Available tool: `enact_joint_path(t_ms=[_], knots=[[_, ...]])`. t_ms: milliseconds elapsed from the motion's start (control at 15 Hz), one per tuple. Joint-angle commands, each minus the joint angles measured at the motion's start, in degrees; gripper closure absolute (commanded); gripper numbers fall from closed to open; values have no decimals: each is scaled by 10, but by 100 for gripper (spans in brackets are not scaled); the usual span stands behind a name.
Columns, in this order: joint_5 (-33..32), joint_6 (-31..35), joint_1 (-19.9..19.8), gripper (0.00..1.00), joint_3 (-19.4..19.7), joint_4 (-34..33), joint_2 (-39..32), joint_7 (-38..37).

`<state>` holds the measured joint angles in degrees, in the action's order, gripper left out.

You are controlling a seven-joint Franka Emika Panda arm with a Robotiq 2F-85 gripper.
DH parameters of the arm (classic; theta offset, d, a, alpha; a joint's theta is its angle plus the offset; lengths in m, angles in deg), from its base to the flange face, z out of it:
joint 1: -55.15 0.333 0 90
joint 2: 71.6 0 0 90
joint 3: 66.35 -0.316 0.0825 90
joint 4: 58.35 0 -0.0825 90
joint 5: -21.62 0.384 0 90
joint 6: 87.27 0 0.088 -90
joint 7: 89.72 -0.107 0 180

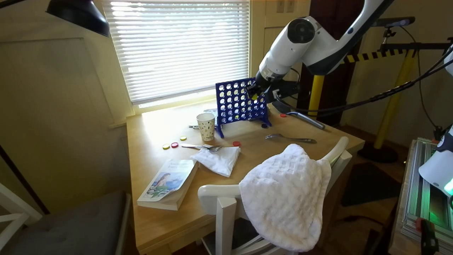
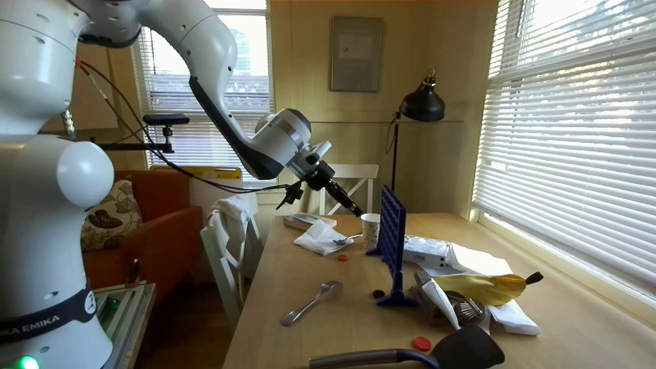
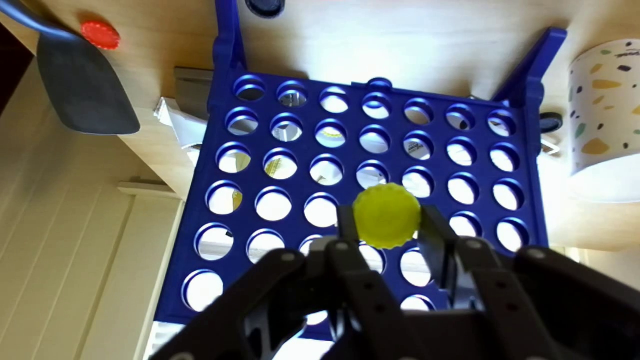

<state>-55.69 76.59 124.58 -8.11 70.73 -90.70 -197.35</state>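
Holding a yellow disc [image 3: 386,212] in the hand [image 3: 388,222], pinched narrow at the rim. Held up off the surface [image 1: 148,159], in front of the upright blue grid [image 3: 351,154]; can't tell if touching. Apparently past the pick-up, not yet let go. Likely early overall, judging by loose yellow discs [image 1: 166,146] and a red disc [image 1: 174,145] near the paper cup [image 1: 206,129], plus a second red disc [image 3: 100,34] by the spatula [image 3: 85,90]. Can't make out any disc seated for sure in visible holes.
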Motion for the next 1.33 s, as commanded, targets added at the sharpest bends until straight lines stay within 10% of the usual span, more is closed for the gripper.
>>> enact_joint_path(t_ms=[0,67,133,1267], knots=[[0,0,0,64,0,0,0,0],[0,0,0,64,0,0,0,0],[0,0,0,89,0,0,0,0],[-197,-60,23,89,41,-141,-56,-244]])
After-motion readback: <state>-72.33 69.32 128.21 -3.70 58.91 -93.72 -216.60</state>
